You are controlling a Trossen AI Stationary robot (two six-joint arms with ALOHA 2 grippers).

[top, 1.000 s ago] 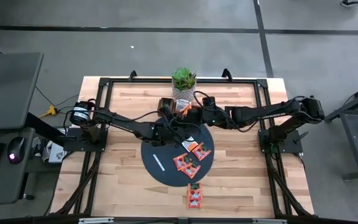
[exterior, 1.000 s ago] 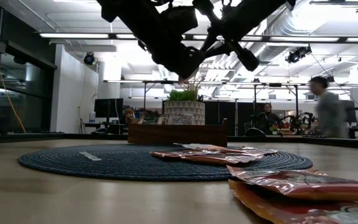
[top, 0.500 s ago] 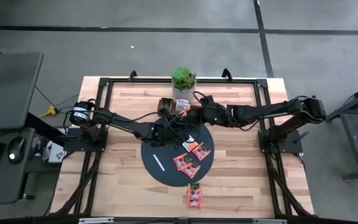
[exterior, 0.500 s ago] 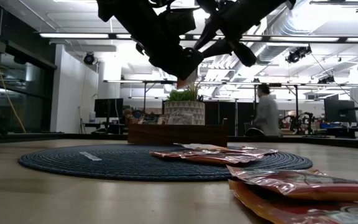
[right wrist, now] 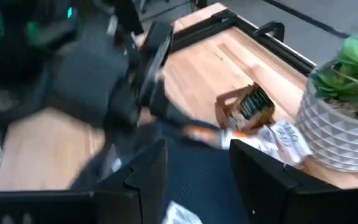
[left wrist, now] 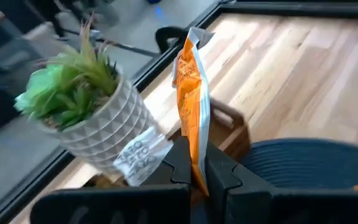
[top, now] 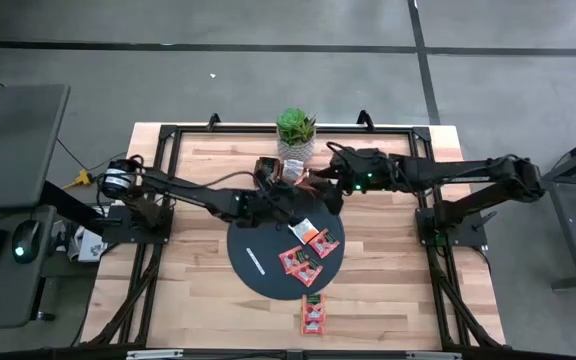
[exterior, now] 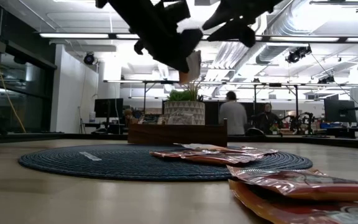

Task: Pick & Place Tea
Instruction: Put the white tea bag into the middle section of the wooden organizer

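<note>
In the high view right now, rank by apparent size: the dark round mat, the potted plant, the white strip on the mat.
1. Dark round mat, clearly largest.
2. Potted plant.
3. White strip, thin and smallest.
The plant stands taller, so nearer the camera, which may enlarge it slightly.

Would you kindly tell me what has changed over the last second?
The right gripper let go of the orange sachet and drew back toward its own side, fingers open. The left gripper now holds that sachet alone, near the tray. Sachets on the mat stayed put.

Sachets (top: 309,250) on the round mat (top: 258,262), wooden tray (top: 268,168) behind it, plant pot (top: 295,132) behind tray
</note>
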